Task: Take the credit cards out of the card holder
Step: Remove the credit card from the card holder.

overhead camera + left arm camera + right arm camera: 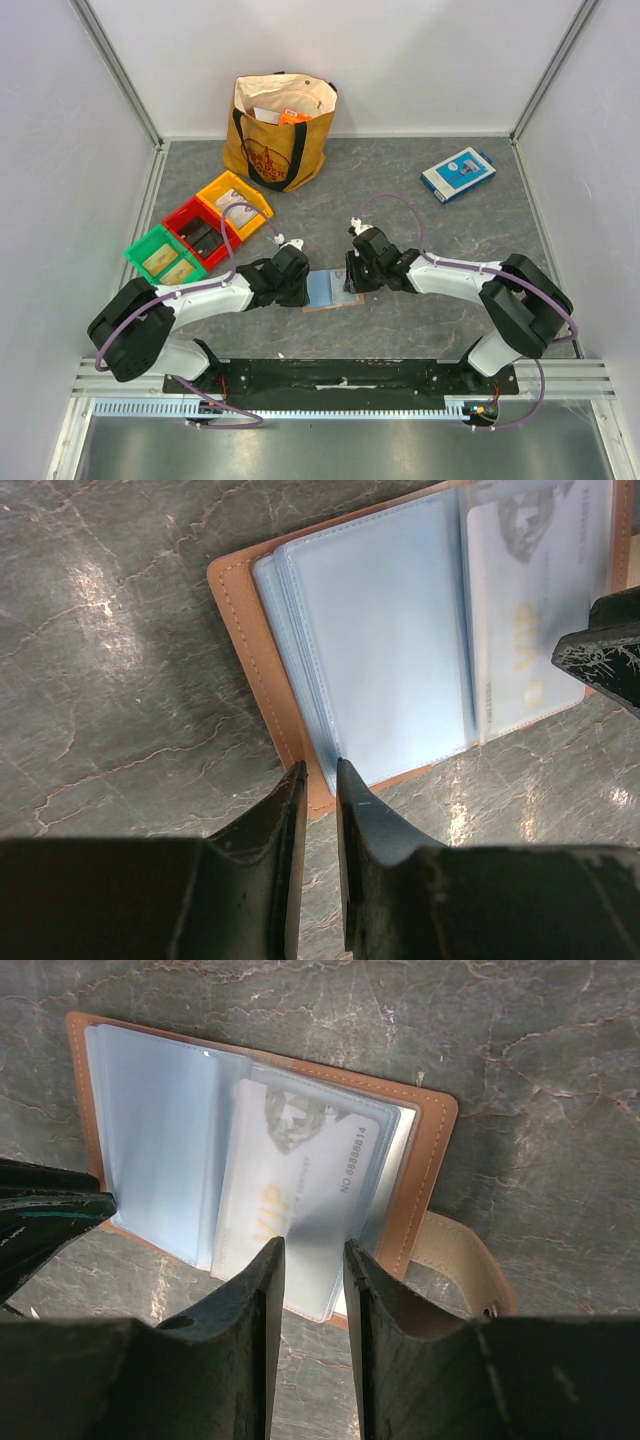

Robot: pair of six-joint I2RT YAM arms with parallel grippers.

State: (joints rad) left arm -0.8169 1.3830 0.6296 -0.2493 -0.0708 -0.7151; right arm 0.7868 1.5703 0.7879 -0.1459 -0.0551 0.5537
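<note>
Right gripper (312, 1250), jaws parted, straddles the VIP credit card (300, 1185) at its near edge. Left gripper (320, 768) sits nearly closed at the card holder (245, 630) rim, grip unclear. Extraction beginning: pinch card, draw back.

The card holder (333, 290) is laid open on the desk (400, 190) between the left hand (320, 768) and right hand (313, 1245), a credit card (300, 1190) tucked inside. A tote bag (278, 130) is stood behind, bins (195, 235) left, a box (457, 174) far right.
</note>
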